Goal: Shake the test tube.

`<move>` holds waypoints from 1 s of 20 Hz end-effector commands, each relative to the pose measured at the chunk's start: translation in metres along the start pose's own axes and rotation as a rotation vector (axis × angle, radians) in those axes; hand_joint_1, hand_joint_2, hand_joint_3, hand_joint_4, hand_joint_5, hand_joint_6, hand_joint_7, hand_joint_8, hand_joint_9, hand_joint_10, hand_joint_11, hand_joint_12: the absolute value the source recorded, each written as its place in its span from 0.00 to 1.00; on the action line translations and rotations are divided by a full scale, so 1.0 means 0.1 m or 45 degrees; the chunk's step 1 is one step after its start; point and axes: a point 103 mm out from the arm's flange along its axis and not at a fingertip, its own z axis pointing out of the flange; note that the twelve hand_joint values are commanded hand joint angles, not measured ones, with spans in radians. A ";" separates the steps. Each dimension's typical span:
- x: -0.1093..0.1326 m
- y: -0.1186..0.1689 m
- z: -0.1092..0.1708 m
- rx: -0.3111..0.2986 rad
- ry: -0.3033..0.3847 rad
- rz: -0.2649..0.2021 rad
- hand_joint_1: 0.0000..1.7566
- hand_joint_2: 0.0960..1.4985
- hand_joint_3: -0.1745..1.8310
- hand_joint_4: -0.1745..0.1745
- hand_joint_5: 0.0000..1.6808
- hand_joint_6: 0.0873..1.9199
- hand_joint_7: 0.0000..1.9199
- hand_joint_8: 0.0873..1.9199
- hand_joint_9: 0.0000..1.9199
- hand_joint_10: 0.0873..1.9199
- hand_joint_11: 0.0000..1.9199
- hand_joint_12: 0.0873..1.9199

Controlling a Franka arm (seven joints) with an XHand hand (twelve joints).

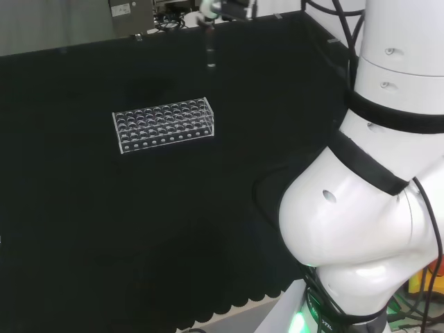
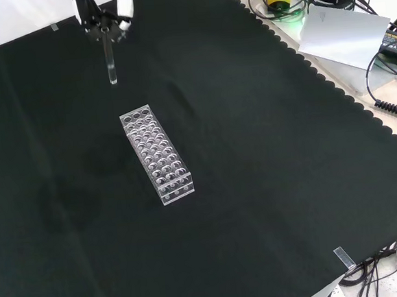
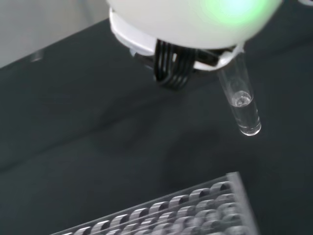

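Hand [image 2: 106,18] at the top edge of the front view, fingers curled round the upper end of the tube [image 2: 111,64], grasping it. Tube hangs about upright below the fingers, rounded closed end down, clear of the cloth [image 2: 270,184] and touching nothing else. In the head view the hand [image 1: 210,10] sits at the top edge, left of the white arm link [image 1: 361,208], with the tube [image 1: 210,54] dropping from it, slim and close to vertical, above and to the right of the rack's far right corner.

Wrist view: blurred white part of the hand [image 3: 195,24] with black cables, tube [image 3: 240,98] sticking out from under it, slightly tilted. Tube is clear; a small amount of clear liquid sits in its lower part, surface visible with a bubble, the rest above looks empty.

Rack [image 2: 158,155] is clear plastic, rows of round holes, standing flat on the cloth near the middle of the front view, long axis running away from the camera. Tube is beyond its far end, well apart, not over any hole. Every rack hole that can be made out is empty. Rack [image 1: 164,125] in the head view lies left of centre; its near corner [image 3: 195,205] shows in the wrist view.
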 end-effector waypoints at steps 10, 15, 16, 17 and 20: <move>-0.74 0.02 -0.34 -0.085 -0.034 0.214 0.76 0.32 0.48 0.00 0.81 0.25 0.73 0.25 0.86 0.32 0.66 0.42; -0.37 0.04 -0.14 -0.042 0.018 0.134 0.76 0.32 0.48 0.00 0.81 0.25 0.73 0.25 0.86 0.32 0.66 0.42; -0.30 0.05 -0.10 -0.036 0.026 0.121 0.76 0.32 0.48 0.00 0.81 0.25 0.73 0.25 0.86 0.32 0.66 0.42; -0.21 0.06 -0.06 -0.022 0.039 0.098 0.76 0.32 0.48 0.00 0.81 0.25 0.73 0.25 0.86 0.32 0.66 0.42; 0.00 0.07 0.06 0.007 0.054 0.047 0.76 0.32 0.48 0.00 0.81 0.25 0.73 0.25 0.86 0.32 0.66 0.42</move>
